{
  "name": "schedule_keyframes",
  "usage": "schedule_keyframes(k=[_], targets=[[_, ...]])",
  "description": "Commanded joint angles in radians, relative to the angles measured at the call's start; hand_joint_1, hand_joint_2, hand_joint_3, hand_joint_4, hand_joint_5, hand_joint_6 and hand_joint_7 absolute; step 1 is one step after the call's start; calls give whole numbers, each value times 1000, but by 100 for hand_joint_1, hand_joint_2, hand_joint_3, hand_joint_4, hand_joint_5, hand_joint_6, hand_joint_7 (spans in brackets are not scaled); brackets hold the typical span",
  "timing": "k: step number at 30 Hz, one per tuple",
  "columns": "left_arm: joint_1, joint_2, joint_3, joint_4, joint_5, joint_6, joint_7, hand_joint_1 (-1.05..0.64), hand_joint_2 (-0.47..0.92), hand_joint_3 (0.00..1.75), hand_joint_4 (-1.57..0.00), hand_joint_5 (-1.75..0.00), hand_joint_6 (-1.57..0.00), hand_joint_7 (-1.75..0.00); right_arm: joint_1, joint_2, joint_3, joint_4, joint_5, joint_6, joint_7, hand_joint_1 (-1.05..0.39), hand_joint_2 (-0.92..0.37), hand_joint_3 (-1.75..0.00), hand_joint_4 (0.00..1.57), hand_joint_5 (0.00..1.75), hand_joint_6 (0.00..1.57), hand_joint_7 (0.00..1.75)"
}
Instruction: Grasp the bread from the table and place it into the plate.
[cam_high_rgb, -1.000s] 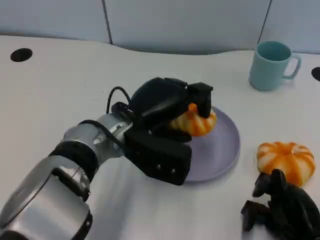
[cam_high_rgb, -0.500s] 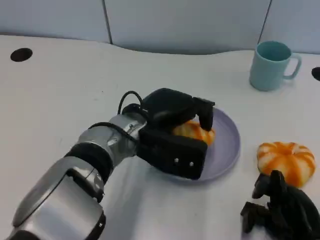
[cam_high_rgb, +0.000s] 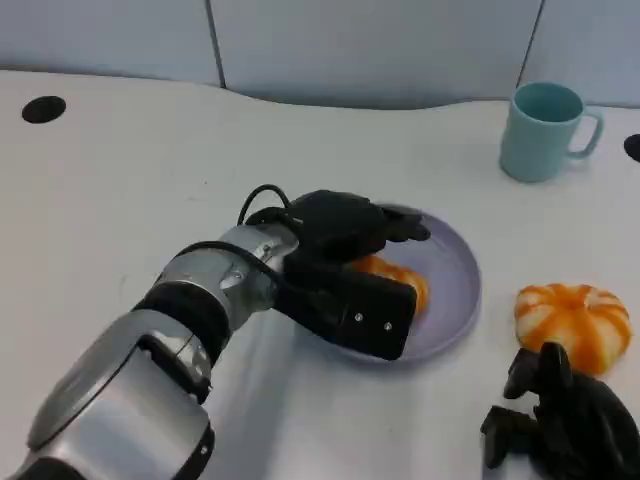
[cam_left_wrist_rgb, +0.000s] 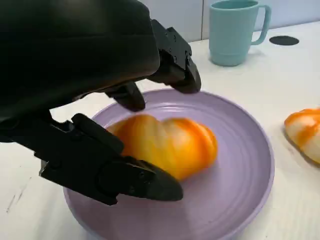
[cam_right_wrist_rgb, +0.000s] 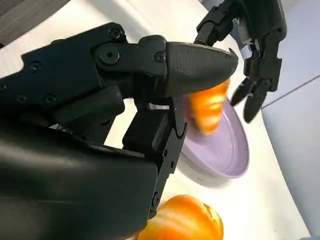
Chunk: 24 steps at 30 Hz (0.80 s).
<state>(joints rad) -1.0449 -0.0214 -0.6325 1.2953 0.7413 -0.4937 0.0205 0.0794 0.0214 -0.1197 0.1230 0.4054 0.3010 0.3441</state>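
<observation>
Table (cam_high_rgb: 120, 180), white, spans the scene, with a dark round hole (cam_high_rgb: 43, 109) at its far left. Coming in from the near left, the silver left forearm (cam_high_rgb: 150, 350) reaches toward the middle, and the left hand (cam_high_rgb: 345, 265) hangs over the purple plate (cam_high_rgb: 455, 290). Its fingers (cam_left_wrist_rgb: 172, 67) are spread above and beside the bread (cam_high_rgb: 398, 278), which lies on the plate's left half; in the left wrist view the bread (cam_left_wrist_rgb: 167, 145) sits on the plate (cam_left_wrist_rgb: 240, 190) with a gap visible between it and the fingertips, so the hand is released and holds nothing. The thumb side (cam_left_wrist_rgb: 115, 170) lies low over the near rim.

Far right of the plate stands a teal mug (cam_high_rgb: 543, 130), upright, handle to the right. A second bread (cam_high_rgb: 572, 325) rests on the table right of the plate, apart from it. Just near it, at the near right edge, is the right hand (cam_high_rgb: 560, 425), fingers curled in, nothing in them.
</observation>
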Motion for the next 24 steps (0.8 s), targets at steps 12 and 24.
schedule_keyframes(k=[12, 24], targets=[[57, 85, 135, -37, -156, -121, -104, -98, 92, 27, 0, 0, 0, 0, 6, -13, -11, 6, 5, 40, -11, -45, -92, -52, 127, 131, 112, 129], [287, 74, 455, -108, -573, -320, -321, -82, 92, 22, -18, -13, -12, -6, -5, -11, -15, 27, 2, 22, 5, -45, -92, -51, 129, 128, 116, 123]])
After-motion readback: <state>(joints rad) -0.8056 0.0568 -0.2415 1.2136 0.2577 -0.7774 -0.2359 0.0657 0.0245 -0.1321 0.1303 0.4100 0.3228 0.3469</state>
